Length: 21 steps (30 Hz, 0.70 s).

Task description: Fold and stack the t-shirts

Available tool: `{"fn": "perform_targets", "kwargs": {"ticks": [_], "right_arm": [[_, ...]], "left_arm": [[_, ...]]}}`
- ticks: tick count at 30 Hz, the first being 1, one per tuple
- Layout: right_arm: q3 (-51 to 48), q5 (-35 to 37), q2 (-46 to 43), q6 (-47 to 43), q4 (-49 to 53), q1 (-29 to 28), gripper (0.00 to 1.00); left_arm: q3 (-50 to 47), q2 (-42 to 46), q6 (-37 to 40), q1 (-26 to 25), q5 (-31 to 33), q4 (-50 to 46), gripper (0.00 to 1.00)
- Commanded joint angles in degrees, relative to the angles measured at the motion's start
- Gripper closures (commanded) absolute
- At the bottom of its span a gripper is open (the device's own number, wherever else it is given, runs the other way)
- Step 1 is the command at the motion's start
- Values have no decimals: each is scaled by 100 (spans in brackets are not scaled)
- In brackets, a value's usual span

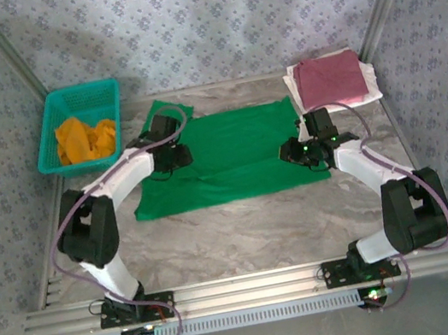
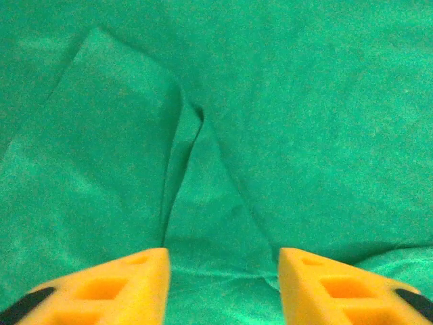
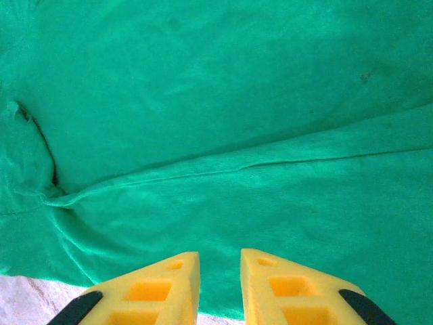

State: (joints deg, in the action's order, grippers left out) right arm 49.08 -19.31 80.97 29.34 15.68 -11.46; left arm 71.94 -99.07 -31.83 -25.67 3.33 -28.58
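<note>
Currently both arms hover over the green t-shirt, which lies spread flat between them. Left gripper: jaws fairly wide, nothing between them, cloth directly beneath; a sleeve fold and crease run straight ahead of its tips. Right gripper: jaws narrow, nothing between them; a long fold line crosses ahead of it, with bare table beside its left finger. Judgement: a fold is being set up. To do it well, each side should take the edge layers cleanly, lift together, keep the cloth taut and lay the edges square. A folded maroon-pink t-shirt lies beyond the right gripper, and orange t-shirts sit in a basket beyond the left.
</note>
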Motion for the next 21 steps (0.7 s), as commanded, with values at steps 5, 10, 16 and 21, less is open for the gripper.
{"fn": "perform_targets", "kwargs": {"ticks": [5,10,16,21], "right_arm": [[81,-130,88,-25,17,27,75],[83,-139,61,-12,20,29,75],[24,-110,-41,-20,33,41,75],[-10,-117,-85,-20,45,52,75]], "left_arm": [[-427,-319,-271,1,74,417,60],[-195,-865,-236,-17,-152,606,59],[205,-1198,-140,-113,-180,636,78],[705,-1347,-49,-166,-53,320,92]]}}
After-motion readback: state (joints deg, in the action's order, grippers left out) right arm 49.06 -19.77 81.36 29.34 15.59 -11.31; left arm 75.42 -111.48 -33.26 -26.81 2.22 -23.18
